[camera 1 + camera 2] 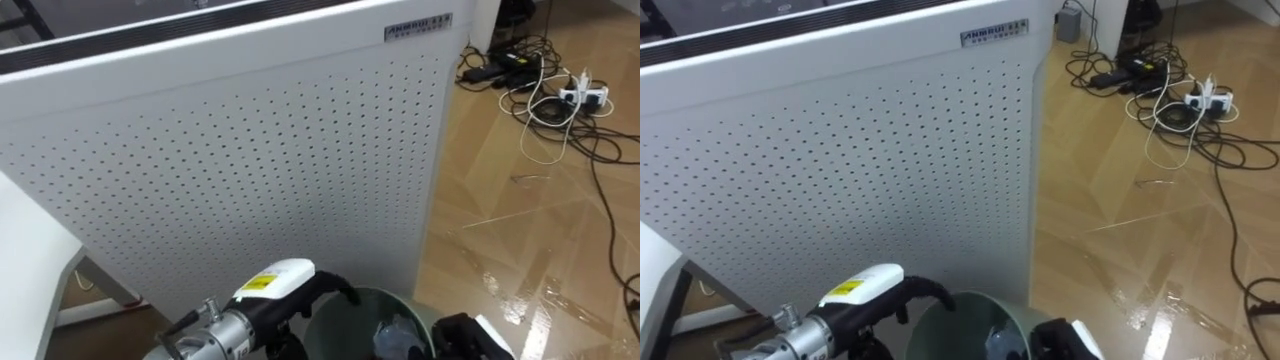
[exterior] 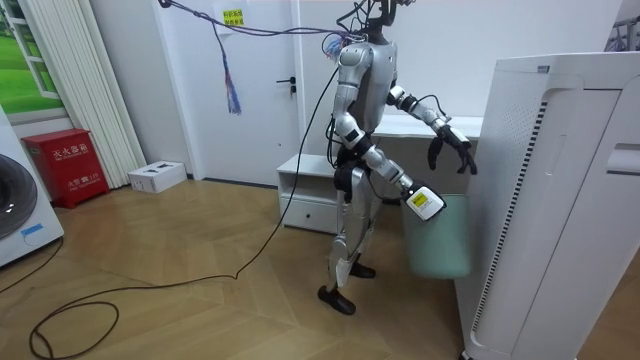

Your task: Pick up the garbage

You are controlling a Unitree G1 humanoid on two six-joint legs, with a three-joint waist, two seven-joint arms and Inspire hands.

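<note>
A pale green bin [image 1: 345, 310] hangs from my right hand below me against the white perforated appliance [image 1: 250, 150]. Inside it lies a crumpled pale piece of garbage [image 1: 396, 336]. My left hand [image 1: 300, 290] comes in from the lower left and hangs at the bin's near rim. One dark finger reaches loosely over the rim with nothing in it. My right hand [image 1: 468, 338] shows at the bottom edge beside the bin's right side. In the room view I stand facing the bin [image 2: 440, 235], with my left hand [image 2: 452, 150] raised above it, fingers drooping apart and holding nothing.
The tall appliance [image 2: 560, 200] blocks the way ahead. A white table [image 1: 30, 270] is at my left. Wooden floor [image 1: 520, 220] opens to the right, with a tangle of cables and a power strip [image 1: 560, 95] further off. A low white shelf [image 2: 310, 195] stands behind me.
</note>
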